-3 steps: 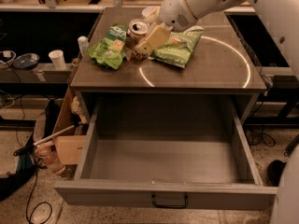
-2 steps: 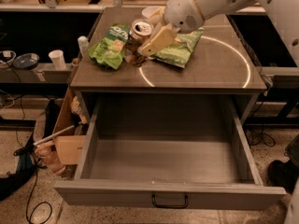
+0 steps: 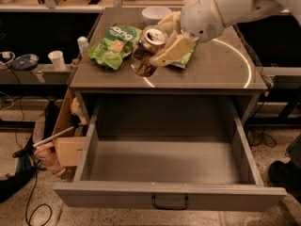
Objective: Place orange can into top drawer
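Between the gripper (image 3: 158,41) fingers (image 3: 173,51), the tilted orange can (image 3: 142,59) is clasped at mid-body; judged light, thin-walled, slippery, easily dented.

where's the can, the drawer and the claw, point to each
can (image 3: 144,56): camera view, on its coppery side
drawer (image 3: 164,160): camera view, on its bare grey floor
claw (image 3: 155,43): camera view, midway between its fingertips, gripping the tilted can

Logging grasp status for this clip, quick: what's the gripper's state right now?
Gripper: closed on the orange can, which is tilted over the cabinet top, behind the open top drawer.
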Controlling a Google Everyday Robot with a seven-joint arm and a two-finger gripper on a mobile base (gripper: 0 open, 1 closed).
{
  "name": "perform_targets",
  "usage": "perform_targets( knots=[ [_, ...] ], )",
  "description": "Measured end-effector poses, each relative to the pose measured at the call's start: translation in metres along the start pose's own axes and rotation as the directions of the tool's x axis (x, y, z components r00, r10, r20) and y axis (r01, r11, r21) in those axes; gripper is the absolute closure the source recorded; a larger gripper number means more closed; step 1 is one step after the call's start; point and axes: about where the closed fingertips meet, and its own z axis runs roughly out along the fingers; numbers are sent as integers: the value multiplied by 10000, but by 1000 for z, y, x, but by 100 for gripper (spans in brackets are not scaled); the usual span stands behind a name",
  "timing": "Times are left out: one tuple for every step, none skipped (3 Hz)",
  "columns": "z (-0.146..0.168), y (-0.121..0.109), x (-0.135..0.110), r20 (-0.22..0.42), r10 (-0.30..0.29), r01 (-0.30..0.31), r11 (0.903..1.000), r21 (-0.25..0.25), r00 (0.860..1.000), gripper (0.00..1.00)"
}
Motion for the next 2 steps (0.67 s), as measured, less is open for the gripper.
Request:
perform_targets(
  knots=[
    [-16,26,13,-506,457,-436,9981,430,9977,100],
    [-26,46,31,-1278,1132,-1008,9899,997,9853,100]
  ],
)
